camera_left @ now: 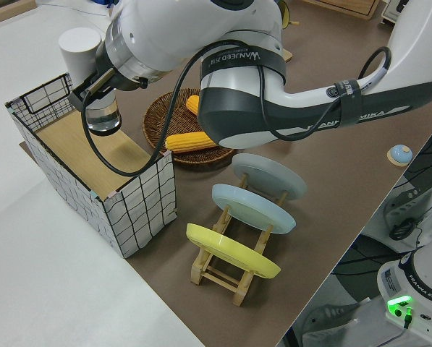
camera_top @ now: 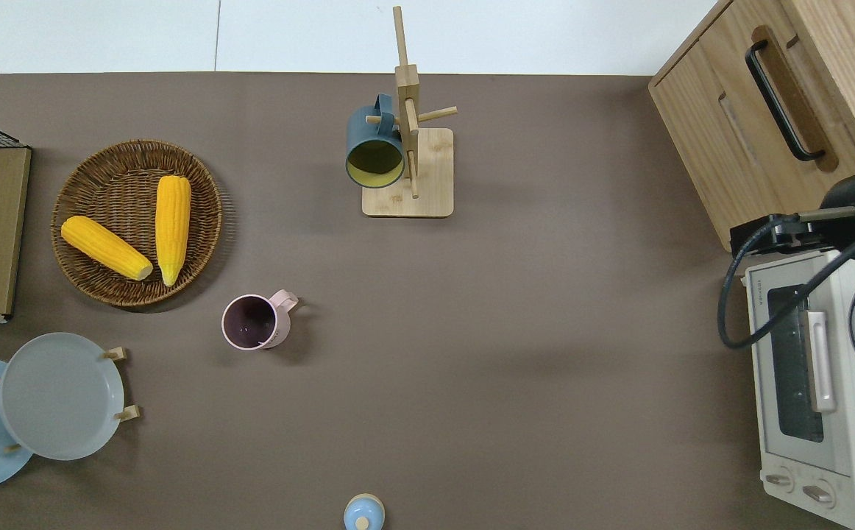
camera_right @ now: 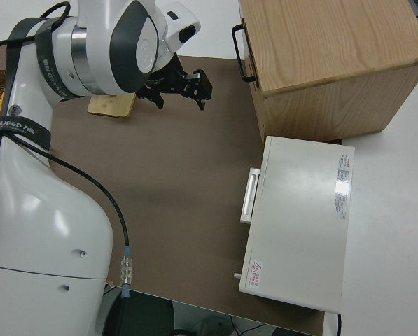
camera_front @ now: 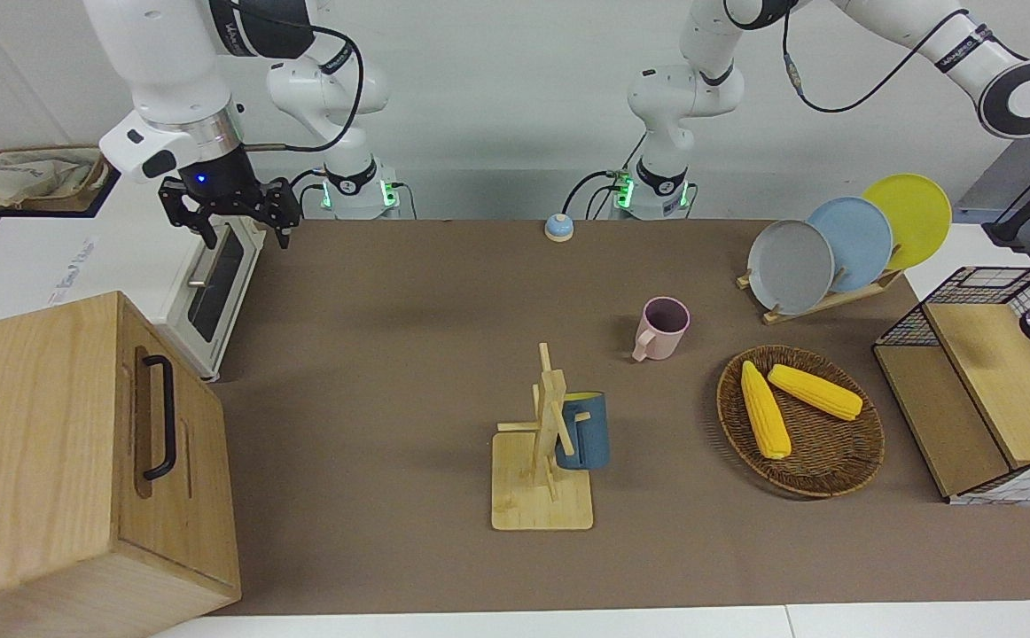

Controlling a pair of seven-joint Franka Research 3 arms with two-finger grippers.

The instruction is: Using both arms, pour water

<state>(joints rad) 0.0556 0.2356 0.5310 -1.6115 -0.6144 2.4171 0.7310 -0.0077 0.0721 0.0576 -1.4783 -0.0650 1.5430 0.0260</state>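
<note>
From my left side camera: the left arm [camera_left: 223, 79] fills the top of the picture, white shell with a black band and black cables. Its wrist end hangs over the wire-grid box [camera_left: 100, 181], which has a wooden panel inside; I can make out the gripper's fingers here. On the brown table [camera_left: 331, 188] I see a wicker basket [camera_left: 158, 123] holding corn cobs [camera_left: 190, 142], partly hidden by the arm. Beside the box stands a wooden rack [camera_left: 226, 267] with three plates on edge: yellow plate [camera_left: 230, 249], blue plate [camera_left: 253, 207], grey plate [camera_left: 270, 176]. A small blue bell [camera_left: 399, 154] sits nearer to the robots.
</note>
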